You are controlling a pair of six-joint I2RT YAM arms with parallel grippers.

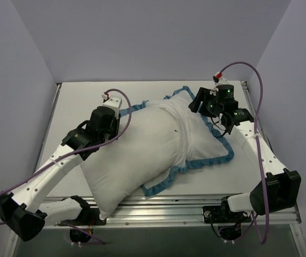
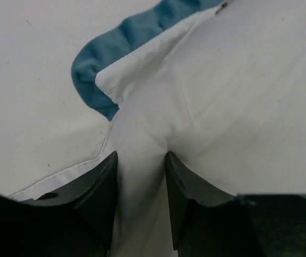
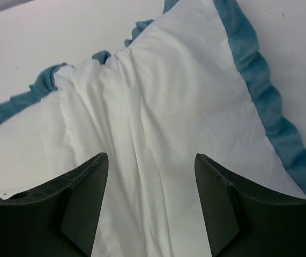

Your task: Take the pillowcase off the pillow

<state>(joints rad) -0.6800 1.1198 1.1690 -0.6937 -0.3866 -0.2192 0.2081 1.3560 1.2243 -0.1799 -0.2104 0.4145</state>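
The plain white pillow (image 1: 123,171) lies slantwise, its near-left half bare. The pillowcase (image 1: 198,140), white face up with a teal ruffle (image 1: 226,152), covers its far-right half. My left gripper (image 1: 118,122) is at the pillow's left edge. In the left wrist view it (image 2: 141,155) is partly open around a fold of the pillow (image 2: 142,176), just below a teal-edged corner of the pillowcase (image 2: 96,69). My right gripper (image 1: 202,104) is open over the pillowcase's far right part. In the right wrist view its jaws (image 3: 151,156) stand wide over wrinkled white pillowcase cloth (image 3: 158,107), holding nothing.
The white table (image 1: 77,101) has a metal rail (image 1: 195,201) along its near edge. Grey walls enclose the left, back and right. Purple cables (image 1: 257,101) loop from both arms. The pillow's near corner reaches the rail.
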